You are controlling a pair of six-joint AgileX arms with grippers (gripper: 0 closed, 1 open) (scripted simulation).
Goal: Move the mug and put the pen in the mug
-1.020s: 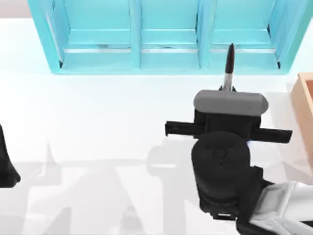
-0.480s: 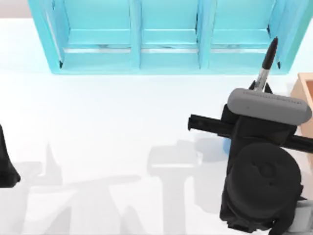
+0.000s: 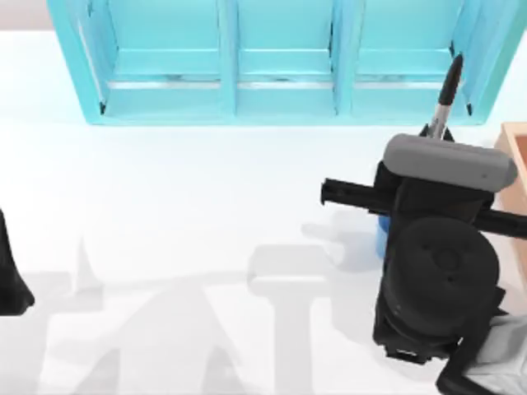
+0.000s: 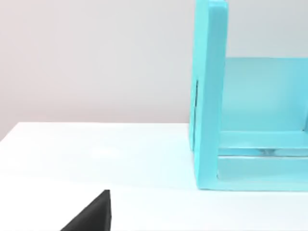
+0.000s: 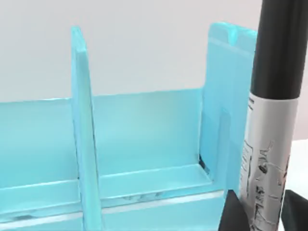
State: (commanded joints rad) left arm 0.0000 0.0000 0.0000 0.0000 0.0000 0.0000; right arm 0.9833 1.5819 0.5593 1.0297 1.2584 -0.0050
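Half the job looks done, as far as you can judge: the pen is already off the desk, gripped by the right gripper, but it has not gone into the mug. You see only a sliver of blue mug at the arm's left side, under the gripper, so whether the mug has reached its final spot cannot be told. What remains is to bring the pen over the mug's mouth, lower it and let go.

Your pen is a slim, smooth round barrel, black at the cap end with a grey-white printed label on the middle. In the right wrist view it stands clamped between the dark fingers, cap end pointing away from the mug, toward the shelf unit. The visible part of the mug is plain matte blue with a curved wall; its rim is hidden under the arm.

Behind the mug stands the turquoise shelf unit, flat glossy panels forming open bays. Beside the mug, at the desk's right edge, you see the corner of a tan wooden box. Your desk is plain, smooth white.

Far left of the mug, the left arm sits parked at the desk's edge; I cannot tell the state of its fingers.
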